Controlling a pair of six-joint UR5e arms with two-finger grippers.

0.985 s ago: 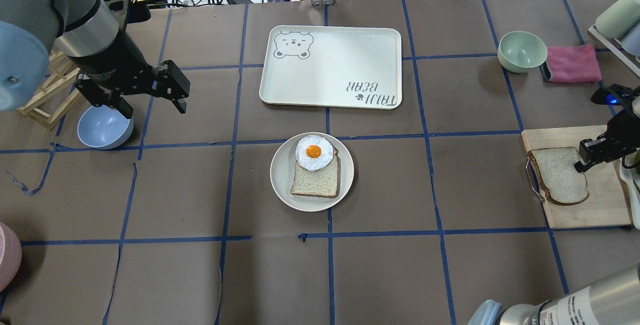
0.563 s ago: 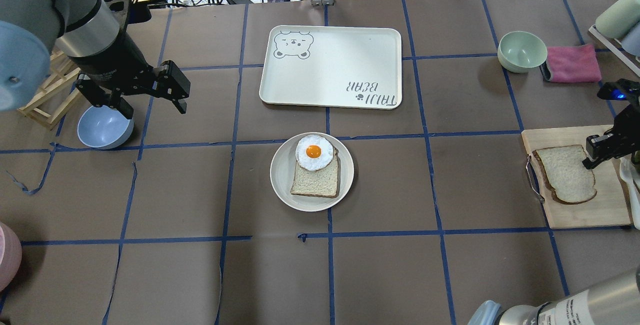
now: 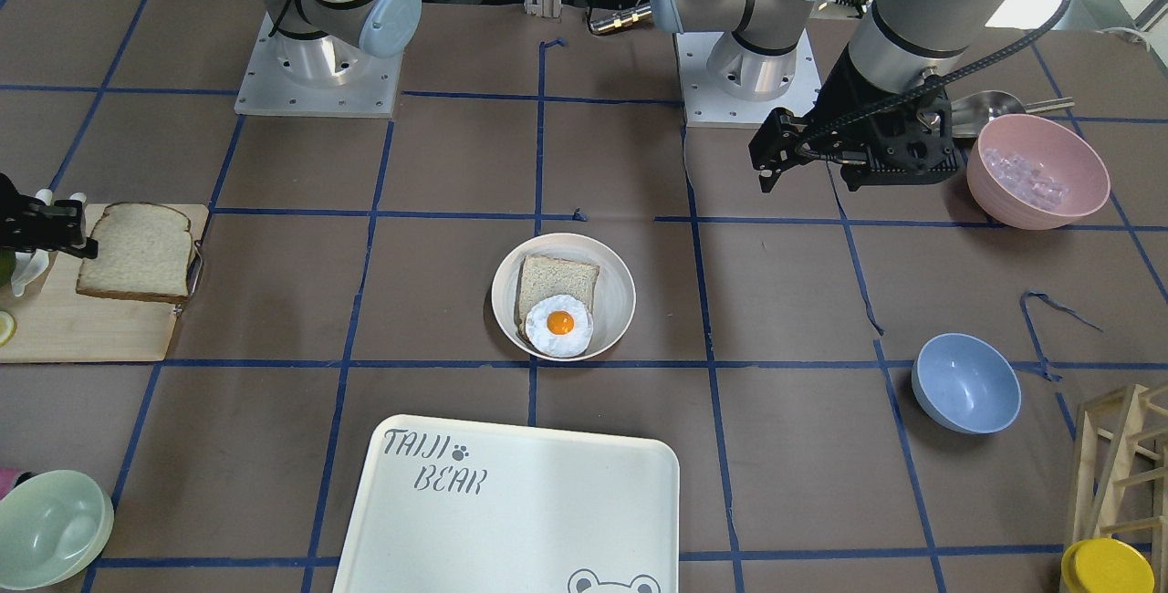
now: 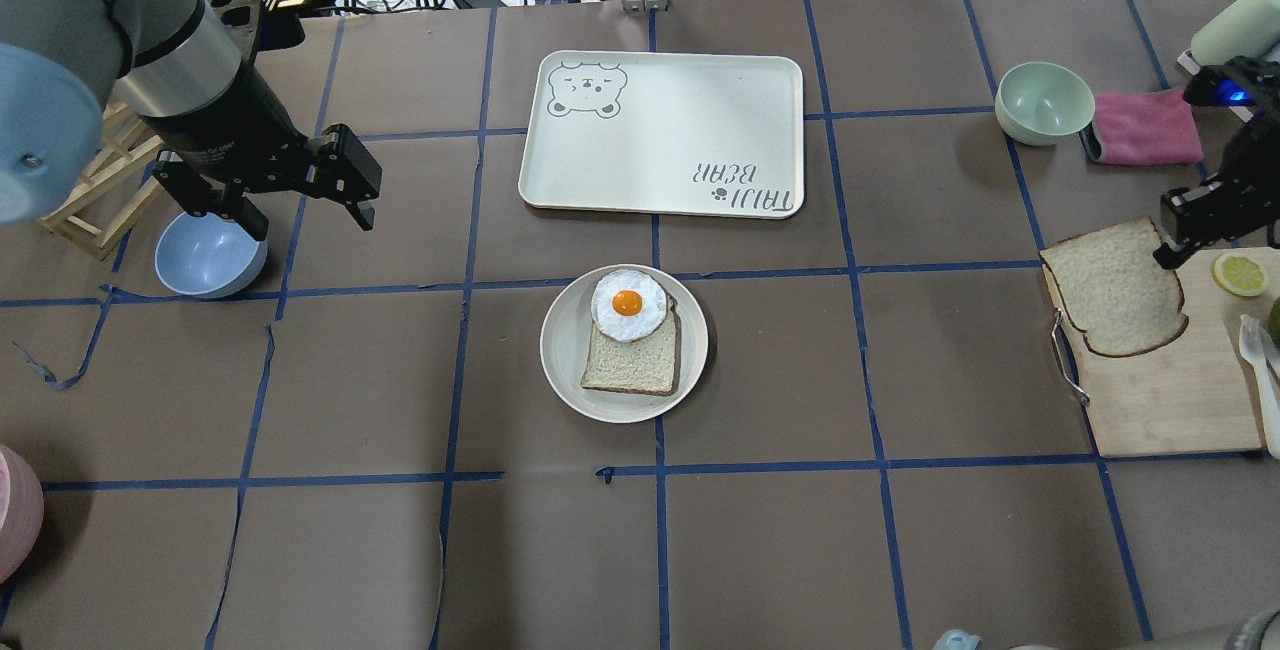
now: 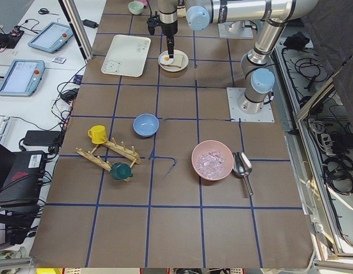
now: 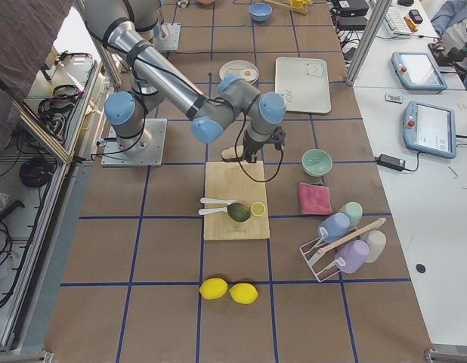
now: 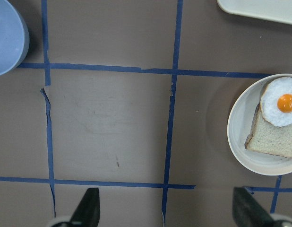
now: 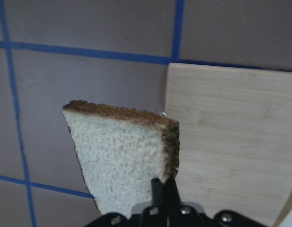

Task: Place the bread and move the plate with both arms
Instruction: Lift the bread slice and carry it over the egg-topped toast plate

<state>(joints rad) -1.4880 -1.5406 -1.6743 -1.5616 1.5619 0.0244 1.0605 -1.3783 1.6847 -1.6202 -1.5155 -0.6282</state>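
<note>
Front view: at the desk's left edge, the right gripper (image 3: 78,242) pinches the bread (image 3: 137,251) by 1 side, above the board (image 3: 82,333). The plate (image 3: 622,296) sits mid-desk and holds a slice (image 3: 557,281) and an egg (image 3: 559,325). The left gripper (image 3: 812,181) hangs over the desk's right half, its 2 fingers spread and holding nothing.

Overhead view: the bread (image 4: 1115,287) juts past the board's (image 4: 1170,400) far corner, with the right gripper (image 4: 1168,235) clamped on its edge. The plate (image 4: 565,350) is mid-desk, and the tray (image 4: 660,130) lies between it and the far edge. The left gripper (image 4: 306,215) is spread wide beside a blue bowl (image 4: 205,255).

Left side view: the plate (image 5: 185,64) is small and far away, partly behind the left arm. The grip cannot be told here.

Right side view: the bread (image 6: 229,155) hangs at the board's (image 6: 233,219) end nearest mid-desk. The plate (image 6: 227,70) lies beyond it.

Left wrist view: 2 fingers (image 7: 87,210) stand wide apart over bare desk, with the plate (image 7: 238,137) to one side.

Right wrist view: the fingers (image 8: 158,191) are pressed together on the bread's (image 8: 120,156) dark crust. The bread tilts above the board's (image 8: 231,142) corner.
</note>
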